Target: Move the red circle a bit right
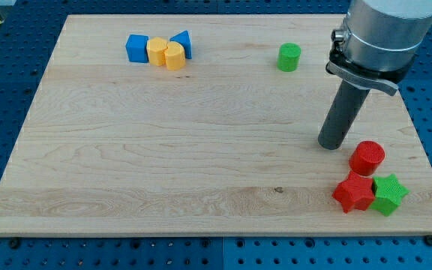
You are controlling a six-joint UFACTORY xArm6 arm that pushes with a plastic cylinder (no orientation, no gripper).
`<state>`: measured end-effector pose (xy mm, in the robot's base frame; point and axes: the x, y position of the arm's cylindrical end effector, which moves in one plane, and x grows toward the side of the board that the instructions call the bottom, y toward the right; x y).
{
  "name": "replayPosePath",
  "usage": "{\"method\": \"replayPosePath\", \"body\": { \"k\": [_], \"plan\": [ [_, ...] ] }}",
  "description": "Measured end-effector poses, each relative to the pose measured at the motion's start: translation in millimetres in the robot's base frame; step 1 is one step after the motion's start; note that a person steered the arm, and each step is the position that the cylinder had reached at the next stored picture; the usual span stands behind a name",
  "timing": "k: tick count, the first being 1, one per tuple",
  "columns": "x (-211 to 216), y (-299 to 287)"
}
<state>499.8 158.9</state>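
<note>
The red circle [367,157] lies at the view's lower right on the wooden board [163,150]. My tip [331,145] rests on the board just left of the red circle and slightly above it, a small gap apart. A red star [353,193] sits just below the red circle, close to it. A green star [388,193] sits beside the red star on its right.
A green circle [289,57] lies near the view's top right. At the top left are a blue cube [136,48], a yellow hexagon [157,51], a yellow heart-like block [175,55] and a blue triangle [183,42] clustered together. The board's right edge [422,150] is near the red circle.
</note>
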Motion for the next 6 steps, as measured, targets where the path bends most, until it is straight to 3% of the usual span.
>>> {"method": "replayPosePath", "body": {
  "k": [2,5,6],
  "plan": [
    [19.5,28.1],
    [9.1,64.6],
    [6.5,102.5]
  ]
}}
